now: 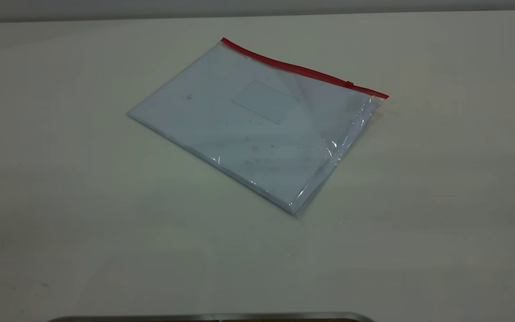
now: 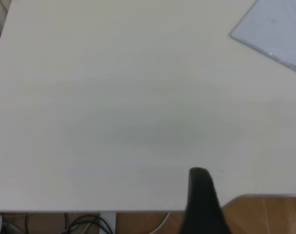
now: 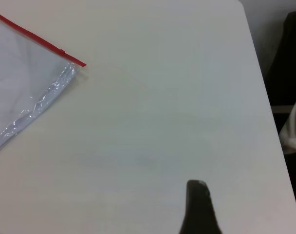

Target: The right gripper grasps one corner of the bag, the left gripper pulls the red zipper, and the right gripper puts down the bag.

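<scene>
- The bag [image 1: 257,125] lies flat mid-bench, skewed, nearer the far edge, with the red zipper [image 1: 302,69] along its far side and slider tab [image 1: 349,83] near the right-hand corner of the bag [image 1: 380,95].
- Neither gripper's touching it.
- Left gripper [image 2: 201,202] and right gripper [image 3: 199,207] each show one fingertip, so can't tell how open the fingers are.
- Plenty of bare bench all round, so I'd guess approaches are easy.
</scene>
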Robot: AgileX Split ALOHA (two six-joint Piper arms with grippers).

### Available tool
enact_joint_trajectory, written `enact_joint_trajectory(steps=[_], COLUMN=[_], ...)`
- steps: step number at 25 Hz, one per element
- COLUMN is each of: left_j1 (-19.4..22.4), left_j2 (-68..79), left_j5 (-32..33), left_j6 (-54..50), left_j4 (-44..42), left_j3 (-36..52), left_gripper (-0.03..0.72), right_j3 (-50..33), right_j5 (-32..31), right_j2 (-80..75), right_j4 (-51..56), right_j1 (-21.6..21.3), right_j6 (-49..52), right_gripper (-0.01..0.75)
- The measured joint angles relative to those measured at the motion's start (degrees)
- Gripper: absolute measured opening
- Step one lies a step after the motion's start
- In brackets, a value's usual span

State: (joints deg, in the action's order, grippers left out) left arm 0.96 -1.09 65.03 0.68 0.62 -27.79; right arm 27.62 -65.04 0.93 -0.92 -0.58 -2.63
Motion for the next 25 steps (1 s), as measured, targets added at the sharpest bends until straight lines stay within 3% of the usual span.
enact_joint_trajectory(steps=[25], left_j1=[0.0], left_j2=[1.6], left_j5=[-0.3], left_j6=[-2.2], left_j4=[-1.2], left_j3=[-1.1], left_gripper=[0.588], right_j3=[0.0], right_j5=[0.3], right_j2=[0.0], right_j4=[0.1], right_j1=[0.0], right_j6=[0.2], right_gripper=[0.555])
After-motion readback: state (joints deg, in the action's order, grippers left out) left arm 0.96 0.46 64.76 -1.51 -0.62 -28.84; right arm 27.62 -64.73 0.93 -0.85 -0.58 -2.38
